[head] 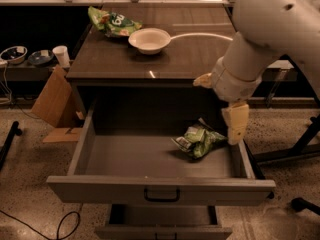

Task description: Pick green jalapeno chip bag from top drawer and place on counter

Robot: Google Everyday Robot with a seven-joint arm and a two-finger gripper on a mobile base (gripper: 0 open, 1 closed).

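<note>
The green jalapeno chip bag [198,140] lies crumpled on the floor of the open top drawer [160,185], toward its right side, with a white-and-dark label patch facing up. The drawer is pulled out, its dark bail handle at the front centre. My gripper [235,125] hangs from the large white arm [272,29] over the drawer's right wall, just right of the bag and slightly above it, holding nothing. The dark wood counter [120,59] tops the cabinet behind the drawer.
On the counter stand a white bowl [149,39] and a larger green bag with white lettering [112,23]. A lower drawer [162,223] is partly open below. A cardboard box [51,100] and a cup [62,55] are at the left, a dark stand leg [305,144] at the right.
</note>
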